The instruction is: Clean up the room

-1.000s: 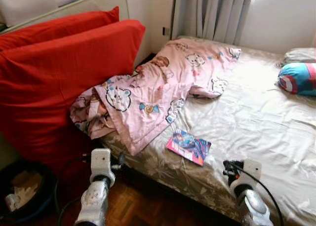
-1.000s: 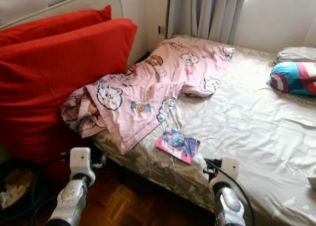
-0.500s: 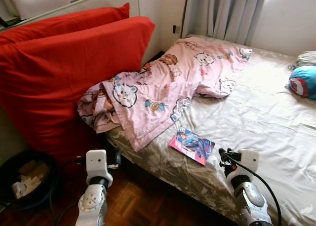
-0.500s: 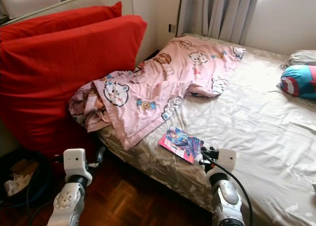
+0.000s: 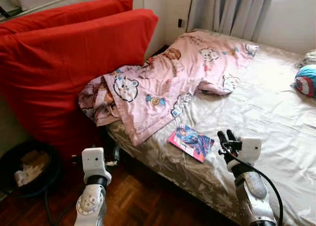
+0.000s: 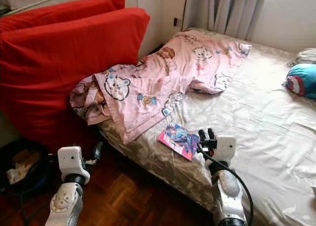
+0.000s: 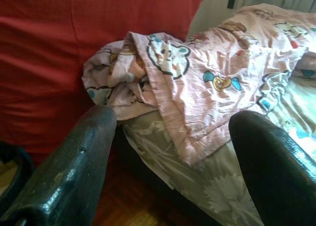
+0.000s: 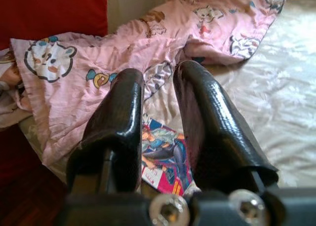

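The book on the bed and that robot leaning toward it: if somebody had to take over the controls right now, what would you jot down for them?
Right gripper: empty, fingers slightly parted, over the bed edge just right of the book, not touching it.
Left gripper: open, empty, low by the bed's near-left corner, facing the pink blanket.
Book lies flat on the sheet near the front edge. Blanket is crumpled, spilling off the bed against the red cushions. A blue and red pillow sits at the far right.
Done: nothing picked up yet.
Left: probably grab the book, then straighten the blanket.
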Motion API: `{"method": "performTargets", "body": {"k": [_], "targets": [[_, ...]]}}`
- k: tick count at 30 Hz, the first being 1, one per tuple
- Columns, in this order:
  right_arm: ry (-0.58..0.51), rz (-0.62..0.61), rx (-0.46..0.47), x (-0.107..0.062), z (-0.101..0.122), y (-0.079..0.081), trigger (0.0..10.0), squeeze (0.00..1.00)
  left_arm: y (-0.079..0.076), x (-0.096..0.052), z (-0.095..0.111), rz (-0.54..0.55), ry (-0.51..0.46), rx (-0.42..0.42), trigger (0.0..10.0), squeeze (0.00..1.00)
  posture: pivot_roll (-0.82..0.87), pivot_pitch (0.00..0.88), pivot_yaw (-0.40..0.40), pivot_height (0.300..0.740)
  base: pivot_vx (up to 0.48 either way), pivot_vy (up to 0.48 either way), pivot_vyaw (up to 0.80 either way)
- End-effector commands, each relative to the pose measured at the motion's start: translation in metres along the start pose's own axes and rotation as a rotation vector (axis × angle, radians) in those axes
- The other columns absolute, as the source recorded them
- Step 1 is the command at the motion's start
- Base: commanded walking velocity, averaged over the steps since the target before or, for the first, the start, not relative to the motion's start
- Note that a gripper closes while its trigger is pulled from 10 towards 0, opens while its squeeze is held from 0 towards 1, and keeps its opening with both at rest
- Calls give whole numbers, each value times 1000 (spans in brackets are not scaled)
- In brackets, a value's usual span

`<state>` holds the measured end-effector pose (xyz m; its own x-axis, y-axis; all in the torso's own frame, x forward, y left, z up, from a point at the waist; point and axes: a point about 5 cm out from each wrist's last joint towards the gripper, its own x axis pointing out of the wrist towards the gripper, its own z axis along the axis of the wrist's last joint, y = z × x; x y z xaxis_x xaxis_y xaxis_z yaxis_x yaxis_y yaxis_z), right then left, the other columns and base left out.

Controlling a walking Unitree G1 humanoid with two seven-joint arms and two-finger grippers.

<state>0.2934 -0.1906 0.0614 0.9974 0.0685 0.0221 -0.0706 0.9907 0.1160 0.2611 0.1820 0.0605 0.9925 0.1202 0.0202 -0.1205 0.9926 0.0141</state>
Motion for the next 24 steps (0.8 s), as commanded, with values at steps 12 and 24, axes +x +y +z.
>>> {"method": "performTargets", "body": {"k": [12,24], "targets": [[72,-93,60,-16,-16,7,10000,0,6,-7,-2,31,30,3,10000,0,-78,76,-4,700,0,0,0],[114,-118,38,-16,-19,6,10000,0,4,-10,-7,1,55,11,10000,0,-82,56,15,696,0,0,0]]}}
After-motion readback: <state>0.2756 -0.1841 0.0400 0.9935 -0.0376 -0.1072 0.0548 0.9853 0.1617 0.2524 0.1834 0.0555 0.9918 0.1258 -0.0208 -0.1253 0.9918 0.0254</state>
